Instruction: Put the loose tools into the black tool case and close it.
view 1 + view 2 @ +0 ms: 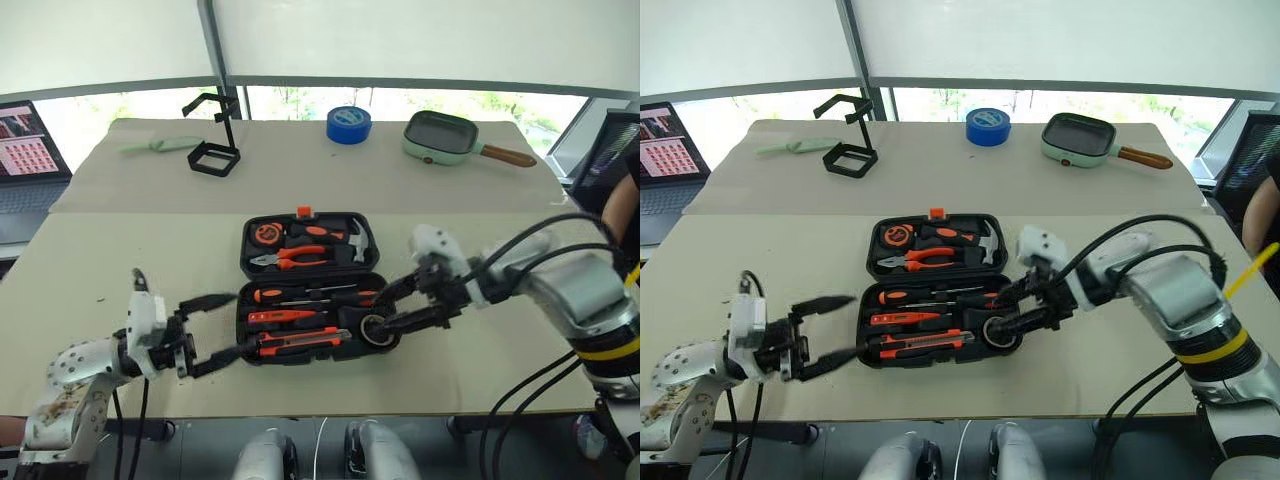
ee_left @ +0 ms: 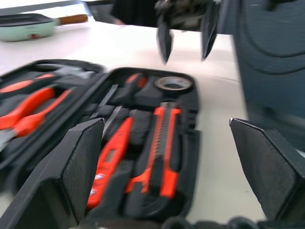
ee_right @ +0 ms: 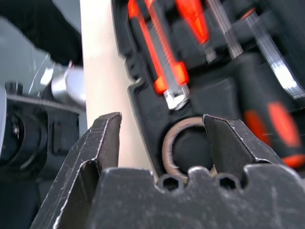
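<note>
The black tool case (image 1: 308, 288) lies open on the table (image 1: 120, 250), its hinge running left to right, so the far half, which holds pliers, hammer and tape measure, would have to swing toward the robot over the near half. Judged from that, closing is the step left. The right gripper (image 1: 402, 306) hangs just above the near half's right end, jaws parted and holding nothing, directly over the small dark grey tape roll (image 3: 183, 143) seated in its recess. The left gripper (image 1: 222, 327) sits level at the near half's left edge, jaws spread wide and empty. The far half lies beyond both; the right gripper looks slightly nearer to it. Counted in the near half: two black-and-orange screwdrivers (image 1: 300, 293), one slim all-orange screwdriver (image 1: 285, 316), one utility knife (image 1: 300, 344), one tape roll, all long tools lying left to right. No loose tool shows on the table itself
</note>
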Tool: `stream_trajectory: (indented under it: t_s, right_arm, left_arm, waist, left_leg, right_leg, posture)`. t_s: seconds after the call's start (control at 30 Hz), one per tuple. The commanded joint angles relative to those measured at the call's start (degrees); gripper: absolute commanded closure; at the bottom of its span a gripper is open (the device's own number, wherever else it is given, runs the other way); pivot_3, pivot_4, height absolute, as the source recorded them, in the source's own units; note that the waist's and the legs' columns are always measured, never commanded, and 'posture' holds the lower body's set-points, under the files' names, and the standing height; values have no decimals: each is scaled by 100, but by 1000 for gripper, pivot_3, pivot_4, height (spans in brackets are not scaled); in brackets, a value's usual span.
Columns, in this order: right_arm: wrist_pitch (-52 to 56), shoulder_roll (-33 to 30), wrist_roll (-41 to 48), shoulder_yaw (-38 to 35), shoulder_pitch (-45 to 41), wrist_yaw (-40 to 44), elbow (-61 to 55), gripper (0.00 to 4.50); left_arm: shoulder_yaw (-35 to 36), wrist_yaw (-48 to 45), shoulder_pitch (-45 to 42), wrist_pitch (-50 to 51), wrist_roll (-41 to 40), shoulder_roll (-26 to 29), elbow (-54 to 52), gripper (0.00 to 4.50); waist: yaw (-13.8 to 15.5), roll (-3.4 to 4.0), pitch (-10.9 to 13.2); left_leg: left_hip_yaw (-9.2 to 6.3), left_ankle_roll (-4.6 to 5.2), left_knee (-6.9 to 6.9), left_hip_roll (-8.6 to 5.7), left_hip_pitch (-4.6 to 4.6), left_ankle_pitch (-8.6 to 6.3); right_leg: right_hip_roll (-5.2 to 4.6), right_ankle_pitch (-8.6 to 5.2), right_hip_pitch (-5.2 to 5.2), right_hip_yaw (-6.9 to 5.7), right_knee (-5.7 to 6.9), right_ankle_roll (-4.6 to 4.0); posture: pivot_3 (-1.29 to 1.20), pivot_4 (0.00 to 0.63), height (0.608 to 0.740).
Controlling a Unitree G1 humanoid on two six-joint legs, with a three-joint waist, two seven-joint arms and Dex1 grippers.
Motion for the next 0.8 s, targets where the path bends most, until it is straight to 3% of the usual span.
stream_trajectory:
  t_s: [0.03,0.1,0.27,0.3,0.37,0.4,0.43,0.67,0.8]
  right_arm:
    - [-1302,47,-679,-389,287,-412,885,1948]
    - [-2180,142,-1203,-386,419,-722,1417,2616]
    - [-3868,948,-2167,-331,241,-1757,2904,4299]
    - [-4125,1074,-2294,-308,188,-1823,3152,4500]
    - [-4483,1298,-2430,-247,117,-1806,3561,4500]
    - [-4722,1414,-2514,-222,71,-1828,3774,4500]
    - [-4888,1517,-2579,-199,32,-1841,3943,4500]
    - [-5587,2122,-2775,-198,-106,-1762,4392,4500]
    - [-5354,2119,-2629,-170,308,-1465,3743,4500]
  left_arm:
    - [414,739,-138,255,101,-12,369,257]
    - [546,1076,-236,341,160,-45,518,729]
    - [318,2028,-772,1254,587,87,941,2493]
    - [208,2080,-857,1418,676,114,1017,2927]
    - [-11,2079,-1036,1735,708,117,1106,3649]
    - [-124,2102,-1116,1949,718,118,1122,4223]
    - [-210,2115,-1206,1981,754,71,1159,4456]
    - [-684,1926,-1562,1701,891,-411,1376,4456]
    - [-933,1726,-1699,1600,1033,-476,1448,4456]
  waist:
    - [-9,-2,-1]
    - [-13,-2,-1]
    - [-55,-8,3]
    - [-65,-7,3]
    - [-88,-6,4]
    - [-96,-6,4]
    - [-116,-6,4]
    - [-164,-6,4]
    - [-144,-6,4]
  left_leg:
    - [2,-2,0,0,1,1]
    - [10,-12,0,0,5,7]
    - [26,-49,0,-1,10,30]
    - [27,-58,-4,-1,12,36]
    - [30,-62,-7,0,18,38]
    - [33,-64,-9,0,19,39]
    - [33,-65,-9,0,18,39]
    - [37,-70,-8,1,21,42]
    - [35,-72,-9,2,21,43]
  right_leg:
    - [4,1,1,0,2,-1]
    - [6,-1,0,1,5,1]
    - [30,-3,-3,6,16,10]
    - [33,-3,-4,7,19,10]
    - [34,-3,-4,7,25,7]
    - [35,-3,-6,6,27,6]
    - [35,-3,-6,6,27,6]
    - [31,15,-5,9,30,-25]
    - [31,17,-4,10,30,-30]
  posture:
    - [0,150,740]
    - [0,150,740]
    - [0,150,740]
    - [0,150,740]
    - [0,150,740]
    - [0,150,740]
    - [0,150,740]
    - [0,150,740]
    - [0,150,740]
